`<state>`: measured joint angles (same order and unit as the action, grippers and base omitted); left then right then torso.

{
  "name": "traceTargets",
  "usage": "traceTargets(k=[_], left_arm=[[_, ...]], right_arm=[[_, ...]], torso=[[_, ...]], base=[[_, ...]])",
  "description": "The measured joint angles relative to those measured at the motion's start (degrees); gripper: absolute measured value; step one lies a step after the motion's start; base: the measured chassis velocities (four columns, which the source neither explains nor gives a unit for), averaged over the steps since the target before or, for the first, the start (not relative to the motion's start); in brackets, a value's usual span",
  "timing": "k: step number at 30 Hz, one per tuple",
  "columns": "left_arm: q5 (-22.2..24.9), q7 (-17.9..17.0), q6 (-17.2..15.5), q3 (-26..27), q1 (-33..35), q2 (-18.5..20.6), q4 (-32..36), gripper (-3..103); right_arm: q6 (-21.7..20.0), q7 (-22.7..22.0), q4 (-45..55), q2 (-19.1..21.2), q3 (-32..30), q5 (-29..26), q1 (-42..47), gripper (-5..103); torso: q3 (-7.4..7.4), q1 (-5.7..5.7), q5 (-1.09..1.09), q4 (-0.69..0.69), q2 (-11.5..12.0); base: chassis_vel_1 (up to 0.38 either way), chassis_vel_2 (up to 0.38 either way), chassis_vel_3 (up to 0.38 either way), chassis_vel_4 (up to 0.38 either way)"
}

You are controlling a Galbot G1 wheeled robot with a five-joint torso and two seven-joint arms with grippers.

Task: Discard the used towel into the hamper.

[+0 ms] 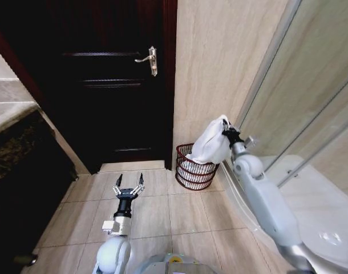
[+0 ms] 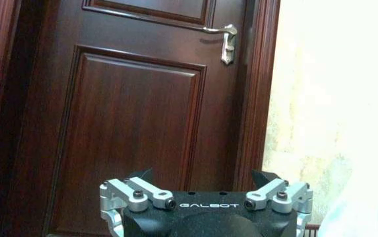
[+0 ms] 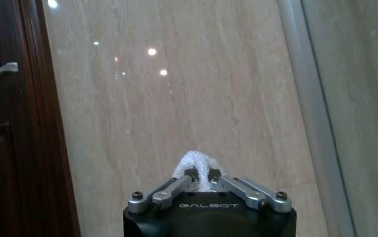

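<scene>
Towel [image 1: 211, 144], white and crumpled, hangs from the right gripper [image 1: 227, 132], whose fingers are closed tight on a fold of the cloth. In the right wrist view the two fingertips [image 3: 191, 173] meet on a small white tuft of it, in front of the beige wall [image 3: 195, 98]. Most of the cloth drops below and to the left of this gripper, and its lower part hangs over the open top of the hamper [image 1: 194, 169] (whether it already touches the rim, I cannot tell). The hamper is a dark red wire basket; it stands on the tiled floor [image 1: 157, 211] below the right gripper, against the wall and just beside the dark wooden door [image 1: 105, 85].

The left gripper [image 1: 129, 185] is held low over the floor, well apart from the hamper, with its fingers spread wide and nothing between them. It points toward the door, and the silver door handle [image 2: 225, 42] is high above it.
</scene>
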<state>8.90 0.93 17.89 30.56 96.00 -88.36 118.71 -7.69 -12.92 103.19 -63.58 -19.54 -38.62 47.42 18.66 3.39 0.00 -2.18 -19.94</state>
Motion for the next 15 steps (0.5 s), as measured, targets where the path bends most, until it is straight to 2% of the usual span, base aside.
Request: traceTargets(k=[15], left_arm=[[-0.09,0.09,0.78,-0.34,0.67,-0.36,1.06,100]], right_arm=[[0.15,-1.10,7.76,-1.30,-1.81,3.36,8.25,4]], torso=[[0.11,0.08,0.00,-0.01,-0.18]], base=[[-0.105,0.111,0.116,-0.110]])
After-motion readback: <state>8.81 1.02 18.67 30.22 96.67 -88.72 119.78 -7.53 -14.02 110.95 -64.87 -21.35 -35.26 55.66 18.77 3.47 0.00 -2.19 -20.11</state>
